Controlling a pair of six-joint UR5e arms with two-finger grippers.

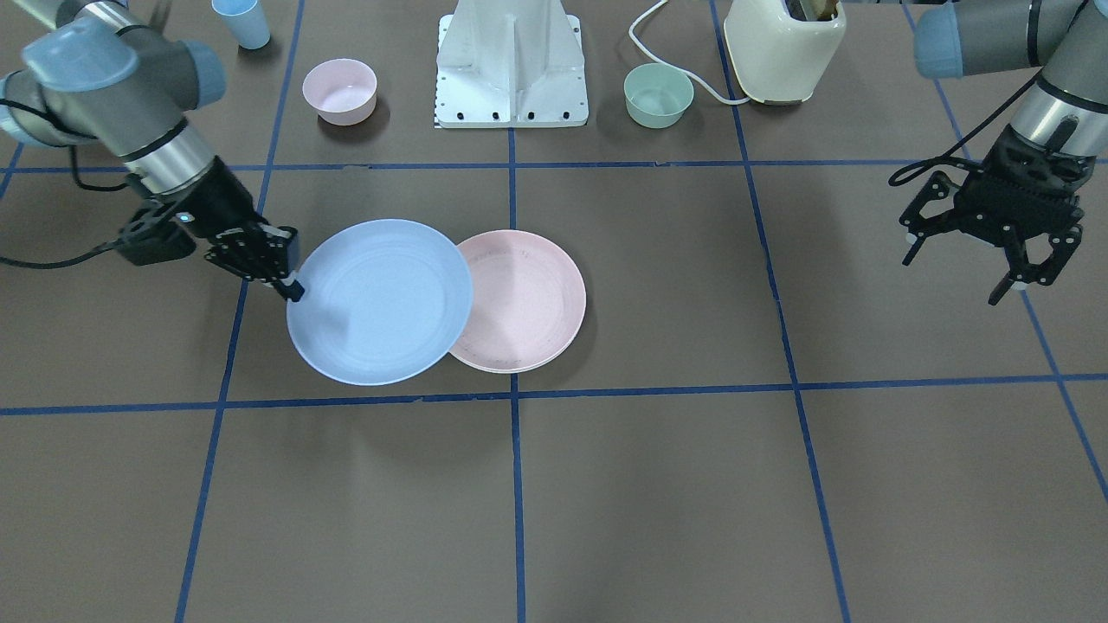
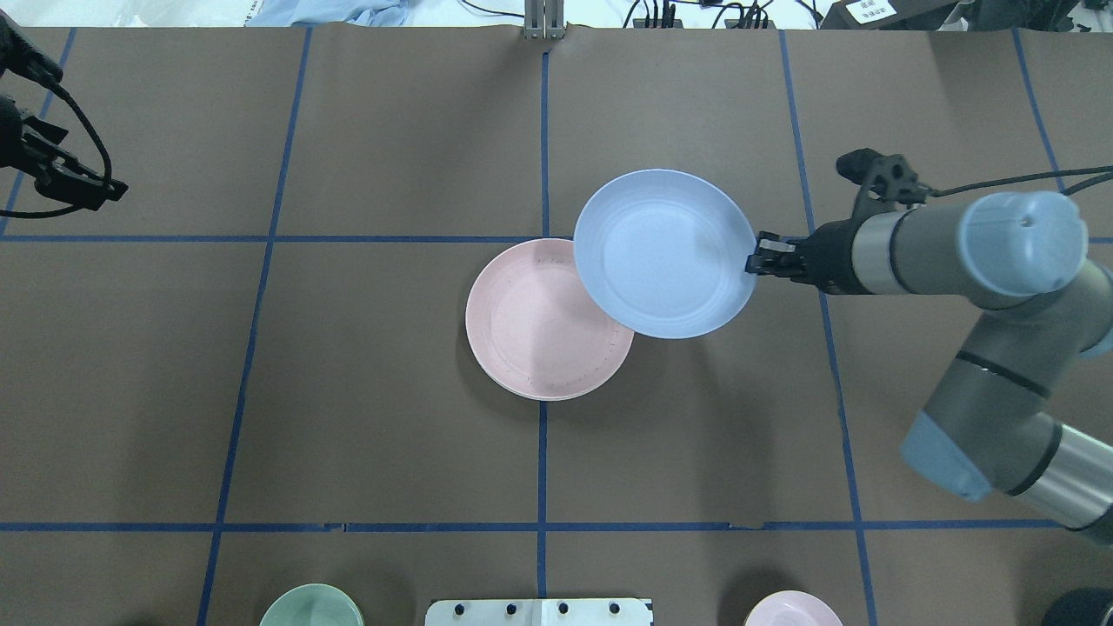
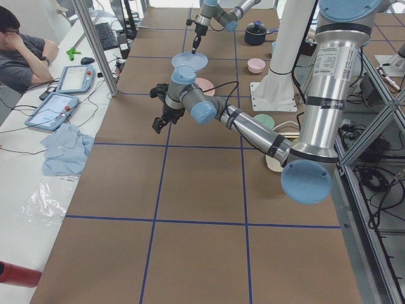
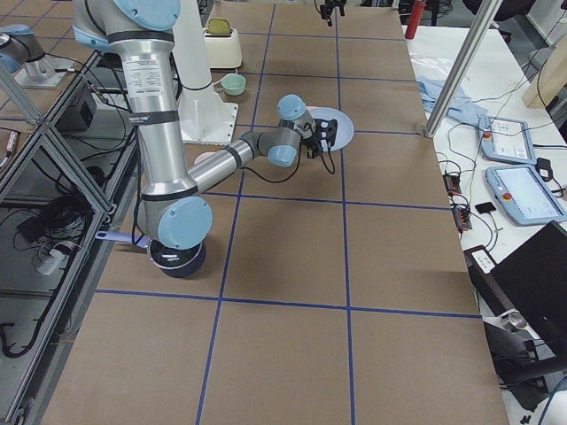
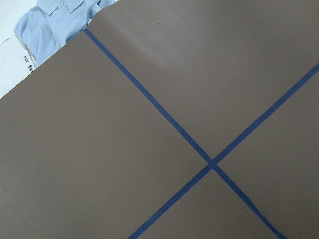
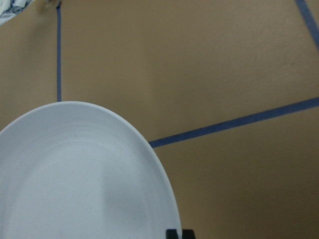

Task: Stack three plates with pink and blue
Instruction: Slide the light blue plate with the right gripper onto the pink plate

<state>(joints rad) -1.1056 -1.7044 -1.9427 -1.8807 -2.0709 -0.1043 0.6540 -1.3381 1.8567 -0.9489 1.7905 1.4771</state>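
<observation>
The pale blue plate (image 1: 381,303) is tilted a little and overlaps the edge of the pale pink plate (image 1: 528,303), which lies flat at mid table. My right gripper (image 1: 290,290) is shut on the blue plate's rim on the side away from the pink plate. The overhead view shows the same grip (image 2: 752,261), the blue plate (image 2: 665,252) and the pink plate (image 2: 530,330). A paler rim shows under the pink plate's edge; the cream-white plate is otherwise hidden. My left gripper (image 1: 961,272) is open and empty, far off to the side above the table.
By the robot's base (image 1: 512,65) stand a small pink bowl (image 1: 339,89), a small green bowl (image 1: 658,93), a pale blue cup (image 1: 242,22) and a cream appliance (image 1: 783,48) with a white cord. A person (image 3: 25,54) sits beyond the table's far edge.
</observation>
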